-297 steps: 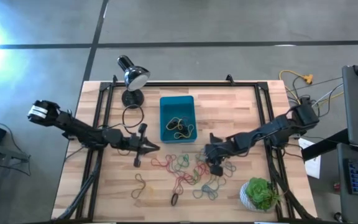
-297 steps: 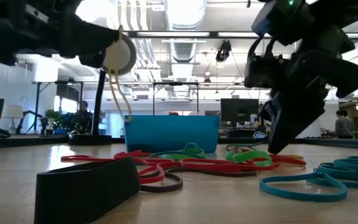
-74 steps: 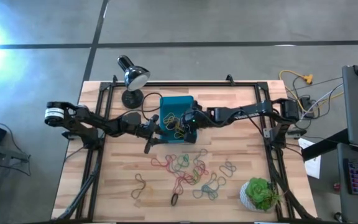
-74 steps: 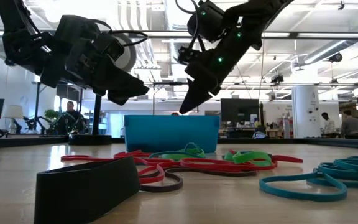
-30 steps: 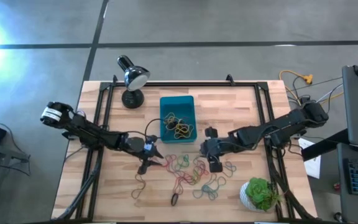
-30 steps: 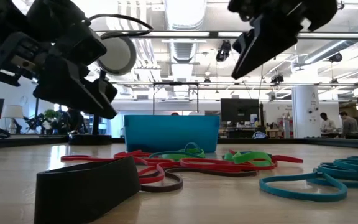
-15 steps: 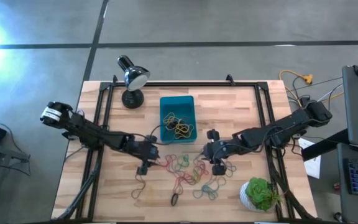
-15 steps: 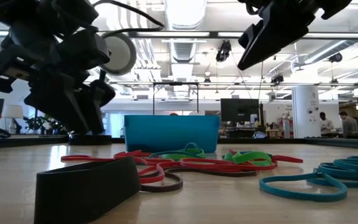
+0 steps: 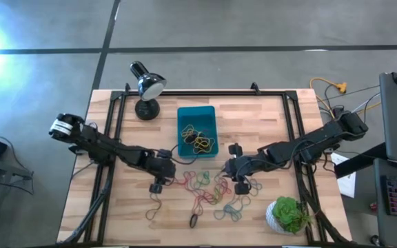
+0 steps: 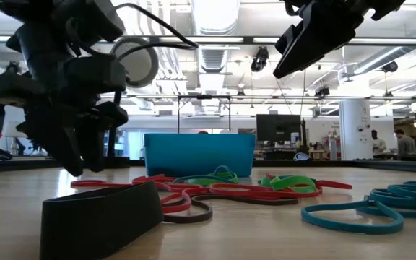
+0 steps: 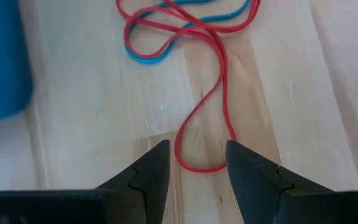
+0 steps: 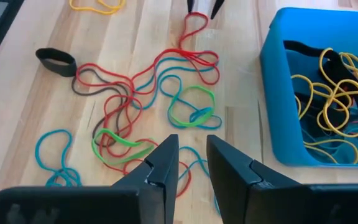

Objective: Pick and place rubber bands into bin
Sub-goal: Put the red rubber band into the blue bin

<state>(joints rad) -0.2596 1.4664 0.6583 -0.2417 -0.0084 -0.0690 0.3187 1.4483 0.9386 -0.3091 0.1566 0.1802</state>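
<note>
On the wooden worktop (image 9: 267, 117) the teal bin (image 9: 196, 114) sits toward the far middle, with a black lamp (image 9: 145, 88) to its left. The bin already holds a bundle of yellow rubber bands (image 12: 336, 106) and some black ones (image 12: 319, 59). Nearer than the bin, a tangle of loose rubber bands (image 9: 209, 189) in red, blue, green and brown spreads across the middle of the worktop, with a yellow band (image 9: 155, 205) off to its left and a black band (image 9: 194, 221) at its near edge. A green plant in a white pot (image 9: 288, 215) stands at the near right.

The left hand (image 9: 158, 184) is down at the left edge of the tangle, pointing at the wood. In the left wrist view its fingers (image 11: 148, 171) stand moderately apart, straddling the end loop of a red band (image 11: 205, 134) that lies flat between them; the fingers are not yet closed on it. The low view shows this hand (image 10: 78, 162) reaching almost to the surface.

The right hand (image 9: 238, 183) hangs over the right side of the tangle, raised off the worktop; in the low view (image 10: 316, 40) it is well above the bands. The right wrist view shows its fingers (image 12: 166, 165) with a narrow gap between them and nothing in that gap, the green band (image 12: 191, 106) and blue bands (image 12: 51, 149) lying on the wood beyond.
</note>
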